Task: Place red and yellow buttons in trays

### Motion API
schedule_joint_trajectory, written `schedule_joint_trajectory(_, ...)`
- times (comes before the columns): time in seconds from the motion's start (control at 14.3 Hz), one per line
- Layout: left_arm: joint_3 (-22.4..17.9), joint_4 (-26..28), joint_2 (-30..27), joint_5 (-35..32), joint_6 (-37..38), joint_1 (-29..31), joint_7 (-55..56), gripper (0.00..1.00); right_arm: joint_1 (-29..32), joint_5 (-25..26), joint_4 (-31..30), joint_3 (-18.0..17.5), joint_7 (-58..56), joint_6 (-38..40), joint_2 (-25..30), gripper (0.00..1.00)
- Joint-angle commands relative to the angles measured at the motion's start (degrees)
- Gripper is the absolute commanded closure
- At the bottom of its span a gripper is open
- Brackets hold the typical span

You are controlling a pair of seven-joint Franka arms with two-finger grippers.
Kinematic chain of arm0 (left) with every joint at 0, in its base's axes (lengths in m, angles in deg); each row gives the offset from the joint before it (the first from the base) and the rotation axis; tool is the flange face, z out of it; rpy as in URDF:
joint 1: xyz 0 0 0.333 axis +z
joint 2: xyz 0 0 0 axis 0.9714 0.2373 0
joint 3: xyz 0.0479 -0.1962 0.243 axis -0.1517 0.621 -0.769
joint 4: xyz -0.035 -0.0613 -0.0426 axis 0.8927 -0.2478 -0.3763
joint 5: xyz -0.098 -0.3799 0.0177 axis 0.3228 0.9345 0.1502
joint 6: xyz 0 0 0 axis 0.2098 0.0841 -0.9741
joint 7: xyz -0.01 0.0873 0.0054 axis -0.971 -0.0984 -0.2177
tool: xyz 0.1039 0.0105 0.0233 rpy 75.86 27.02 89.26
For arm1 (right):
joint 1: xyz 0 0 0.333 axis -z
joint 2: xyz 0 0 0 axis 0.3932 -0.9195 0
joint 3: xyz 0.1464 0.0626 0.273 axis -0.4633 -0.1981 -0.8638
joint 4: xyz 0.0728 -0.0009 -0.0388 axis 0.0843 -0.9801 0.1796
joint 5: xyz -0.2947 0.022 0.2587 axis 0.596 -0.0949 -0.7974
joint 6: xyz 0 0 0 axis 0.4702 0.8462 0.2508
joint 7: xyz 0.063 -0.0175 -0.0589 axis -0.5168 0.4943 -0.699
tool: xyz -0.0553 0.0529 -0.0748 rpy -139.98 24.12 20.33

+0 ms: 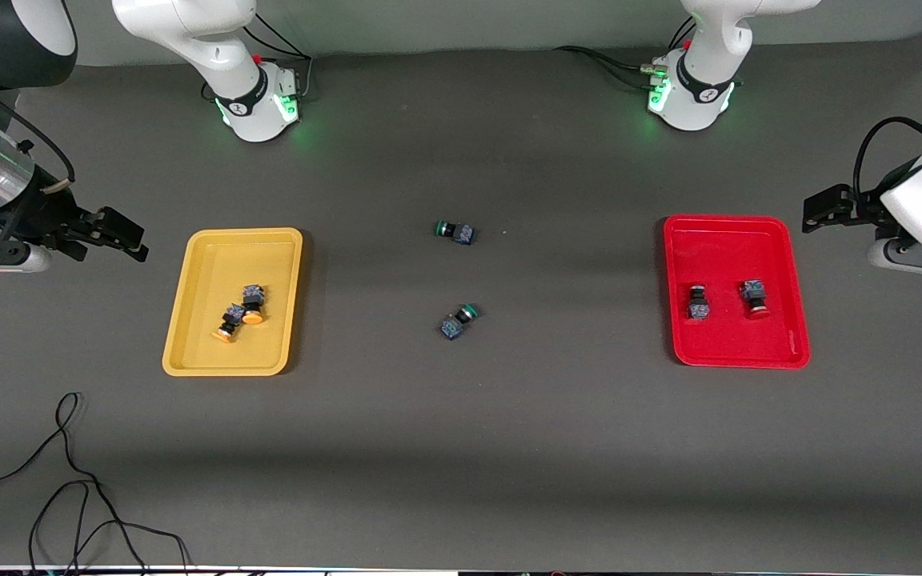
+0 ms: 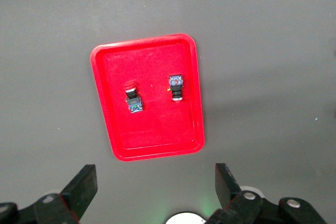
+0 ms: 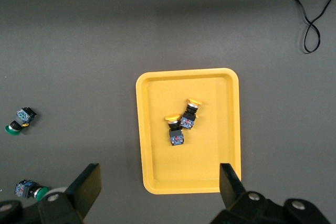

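Two yellow-capped buttons [image 1: 251, 304] [image 1: 229, 322] lie touching in the yellow tray [image 1: 213, 264]. They also show in the right wrist view [image 3: 177, 129] [image 3: 190, 113] in the yellow tray [image 3: 191, 187]. Two red-capped buttons [image 1: 698, 302] [image 1: 755, 298] lie apart in the red tray [image 1: 729, 240]. They also show in the left wrist view [image 2: 133, 99] [image 2: 176, 87] in the red tray [image 2: 147, 153]. My right gripper [image 1: 129, 238] [image 3: 160, 190] is open and empty, over the table beside the yellow tray. My left gripper [image 1: 817, 212] [image 2: 155, 190] is open and empty, over the table beside the red tray.
Two green-capped buttons [image 1: 454, 231] [image 1: 458, 320] lie on the dark table between the trays, and show in the right wrist view [image 3: 18, 120] [image 3: 29, 188]. A black cable [image 1: 69, 472] loops on the table near the front camera at the right arm's end.
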Motion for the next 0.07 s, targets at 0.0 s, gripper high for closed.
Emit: schedule_joint_trajectory(0.0, -0.9, 0.4, -0.6, 0.6, -0.7, -1.1, 2.0, 0.0, 0.1, -1.4, 1.8, 0.2, -1.4, 1.5, -0.7, 0.0)
